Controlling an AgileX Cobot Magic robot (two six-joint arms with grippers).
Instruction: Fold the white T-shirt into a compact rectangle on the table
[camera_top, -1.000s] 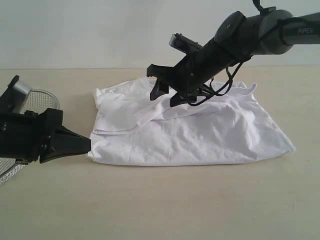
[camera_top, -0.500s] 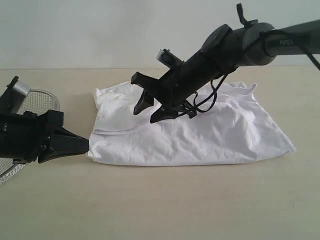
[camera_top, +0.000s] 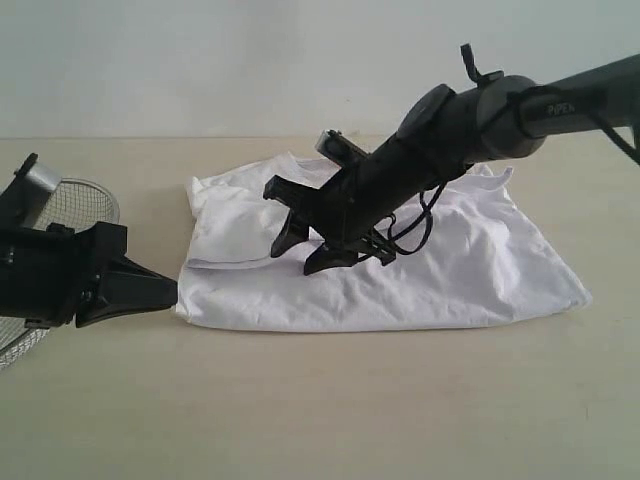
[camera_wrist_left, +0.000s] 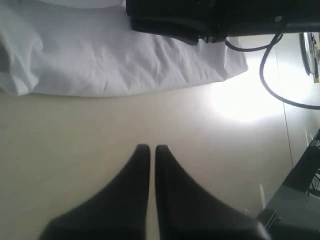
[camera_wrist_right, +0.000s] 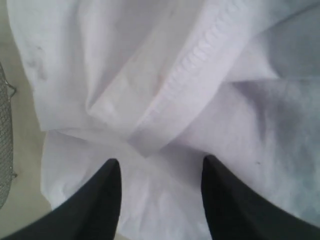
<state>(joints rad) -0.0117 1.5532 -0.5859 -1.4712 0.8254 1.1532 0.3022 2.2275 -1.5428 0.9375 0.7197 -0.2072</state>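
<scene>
Right gripper (camera_top: 296, 257) is hanging open over the left-middle of the white short-sleeved cotton T-shirt (camera_top: 470, 270), jaws spread and holding nothing. In the right wrist view the fingers are straddling a stitched hem edge (camera_wrist_right: 200, 55) on a loose fold. Can't tell whether the tips are touching the cloth.

Left gripper (camera_top: 175, 290) is hovering closed and empty, raised above the beige matte counter (camera_top: 350, 400), tip just beside the shirt's left edge.

The shirt is lying mid-counter as a rough, wrinkled wide slab, far from a compact rectangle.

Judgement: the robot is setting up a re-grasp for the next fold. Next move is calling for the right gripper to drop, pinch that hemmed edge, and catch only the layers wanted. The left gripper is likely needing to pin or take the near-left edge.

Hard to read:
- The right arm is covering the shirt's centre.
- No print or collar tag is showing.
- Layer count under the fold is unclear.
- Glare is washing out part of the left wrist view.
- The round steel wire-mesh basket (camera_top: 75, 200) is being cut off at far left.
</scene>
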